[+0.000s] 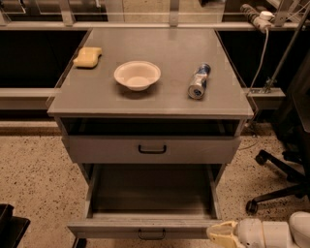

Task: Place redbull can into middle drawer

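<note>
The redbull can (pixel 198 81) lies on its side on the grey cabinet top (pixel 160 46), right of the white bowl, with its shiny end toward me. The middle drawer (pixel 145 226) is pulled far out below the tall-fronted upper drawer (pixel 152 148); its inside shows nothing in it. My gripper (pixel 220 233), cream-tipped on a white arm, sits low at the bottom right, next to the right end of the open drawer's front and far from the can.
A white bowl (pixel 137 74) stands mid-top and a yellow sponge (pixel 87 56) lies at the back left. An office chair base (pixel 278 179) is on the floor to the right. Cables and a power strip (pixel 256 14) hang at the back right.
</note>
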Controlling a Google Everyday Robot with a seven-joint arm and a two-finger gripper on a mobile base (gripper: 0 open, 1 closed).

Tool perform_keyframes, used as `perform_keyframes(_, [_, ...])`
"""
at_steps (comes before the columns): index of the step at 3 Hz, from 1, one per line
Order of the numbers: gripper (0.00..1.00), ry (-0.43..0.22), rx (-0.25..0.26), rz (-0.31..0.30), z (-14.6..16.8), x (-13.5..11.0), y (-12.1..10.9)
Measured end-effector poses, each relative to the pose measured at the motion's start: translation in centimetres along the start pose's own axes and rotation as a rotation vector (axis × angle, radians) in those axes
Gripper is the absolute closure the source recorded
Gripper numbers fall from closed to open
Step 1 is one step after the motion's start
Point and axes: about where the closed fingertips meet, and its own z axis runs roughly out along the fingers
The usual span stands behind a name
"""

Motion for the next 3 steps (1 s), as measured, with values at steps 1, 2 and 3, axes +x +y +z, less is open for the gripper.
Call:
perform_keyframes(1, [1.0,0.025,-0.026,0.067,2.1,3.0,-1.2])
perform_keyframes(2, [1.0,0.025,-0.031,0.072,2.3,3.2,-1.2])
perform_keyframes(3, [1.0,0.007,-0.037,0.085,3.4,3.7,-2.3])
